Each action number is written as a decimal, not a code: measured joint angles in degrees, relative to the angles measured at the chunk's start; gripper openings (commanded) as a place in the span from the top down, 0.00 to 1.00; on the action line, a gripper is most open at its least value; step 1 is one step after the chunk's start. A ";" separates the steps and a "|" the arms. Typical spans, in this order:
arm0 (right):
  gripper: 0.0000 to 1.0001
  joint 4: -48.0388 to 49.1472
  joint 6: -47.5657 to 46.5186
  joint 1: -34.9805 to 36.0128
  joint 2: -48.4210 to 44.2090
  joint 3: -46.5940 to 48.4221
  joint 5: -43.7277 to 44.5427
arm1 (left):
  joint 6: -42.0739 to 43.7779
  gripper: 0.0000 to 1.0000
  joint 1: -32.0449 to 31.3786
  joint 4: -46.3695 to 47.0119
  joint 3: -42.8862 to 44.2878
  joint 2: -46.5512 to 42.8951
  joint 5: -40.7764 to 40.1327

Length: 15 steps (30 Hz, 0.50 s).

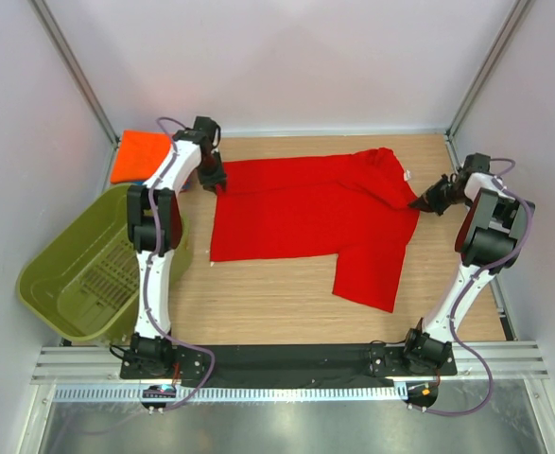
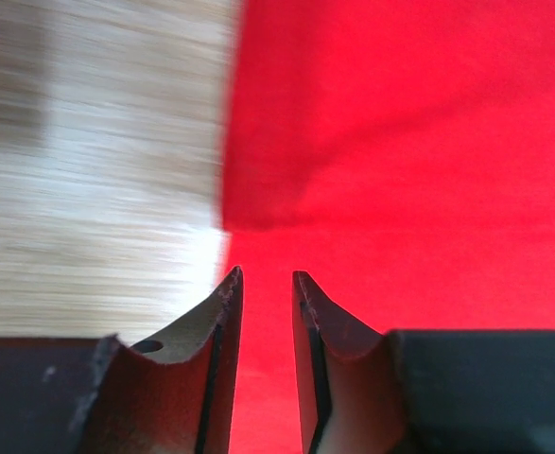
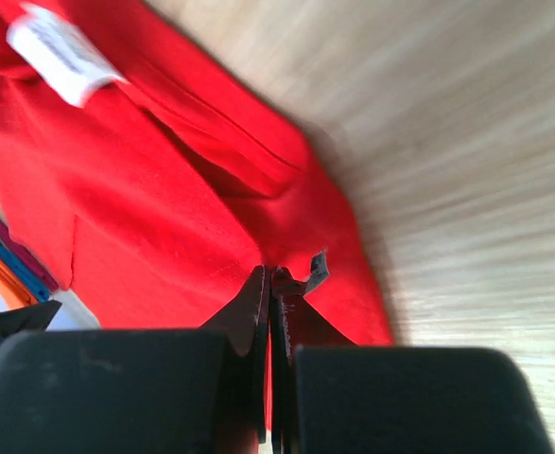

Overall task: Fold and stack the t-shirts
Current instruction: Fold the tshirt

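**Desk:** Where does the red shirt [image 1: 296,213] lie?

**Robot:** Flat on the table [image 1: 258,303] between my two arms. It is turned sideways, with its body spread across the far half. The neck points to my right, and the white label [image 1: 408,176] sits at that end. One flap hangs down toward my bases on the right side.

**Desk:** And your left gripper [image 2: 266,274]?

**Robot:** It is low over the shirt's far left corner. The jaws stand a narrow way apart and hold nothing. My wrist view shows red cloth through the gap, and bare wood just to the left of the shirt's edge.

**Desk:** The right one?

**Robot:** My right gripper [image 3: 269,276] is at the shirt's right edge, below the neck. Its jaws are pressed together with a pinch of red cloth caught at the tips, and creases run out from that spot. From the wrist the label shows farther along the shirt, blurred — I cannot read it.

**Desk:** Anything else in the picture?

**Robot:** An orange shirt [image 1: 143,154] lies folded in the table's far left corner, behind my left arm and well apart from the red one. An olive basket [image 1: 60,274] sits tilted at the left side, just beside that arm — its open mouth faces up toward the camera.
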 measured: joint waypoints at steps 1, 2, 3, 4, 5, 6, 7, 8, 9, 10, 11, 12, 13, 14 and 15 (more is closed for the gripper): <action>0.99 -0.24 0.13 0.00 0.00 -0.70 0.15 | -0.02 0.70 -0.59 0.11 -0.26 -0.28 0.46; 0.99 -0.33 0.28 0.00 0.00 -0.98 0.11 | -0.07 0.70 -1.14 0.92 -1.25 -0.92 1.90; 0.99 -0.11 0.66 0.00 -0.02 -0.98 0.09 | -0.26 0.68 -1.75 1.81 -2.78 -1.88 3.69; 0.99 0.26 1.01 0.00 -0.20 -0.98 0.07 | -0.52 0.67 -2.36 2.64 -4.39 -2.93 5.53; 0.99 0.57 1.51 0.04 -0.57 -1.01 0.00 | -0.81 0.66 -3.02 3.85 -6.25 -4.13 7.19; 0.99 0.79 1.97 0.17 -1.09 -1.01 -0.15 | -1.22 0.64 -3.61 4.76 -7.91 -5.25 8.55; 0.99 1.09 2.56 0.42 -1.90 -1.01 -0.35 | -1.55 0.63 -4.04 5.38 -8.90 -5.97 9.44; 0.99 1.33 2.93 0.63 -2.62 -1.01 -0.46 | -1.88 0.63 -4.66 6.05 -9.60 -6.58 10.38; 0.99 1.64 3.28 0.90 -3.78 -1.01 -0.63 | -2.16 0.62 -5.18 6.78 -9.86 -6.93 11.10; 0.99 1.86 3.54 1.20 -4.66 -1.01 -0.74 | -2.56 0.61 -5.62 7.45 -9.86 -7.10 11.56; 0.99 1.99 3.87 1.62 -5.79 -1.03 -0.83 | -2.91 0.61 -5.90 8.26 -9.86 -7.19 11.63; 0.99 2.01 4.17 2.08 -6.91 -1.05 -0.87 | -3.08 0.60 -6.03 8.81 -9.75 -7.19 11.23; 0.99 2.03 4.39 2.43 -8.15 -1.05 -0.92 | -3.15 0.61 -6.08 9.01 -9.55 -7.15 10.32; 0.99 2.05 4.57 2.73 -9.29 -1.05 -0.92 | -3.17 0.61 -5.99 8.66 -9.05 -6.93 9.22; 0.99 2.03 4.70 3.08 -10.36 -1.05 -0.94 | -3.17 0.61 -5.81 7.93 -7.78 -6.34 7.89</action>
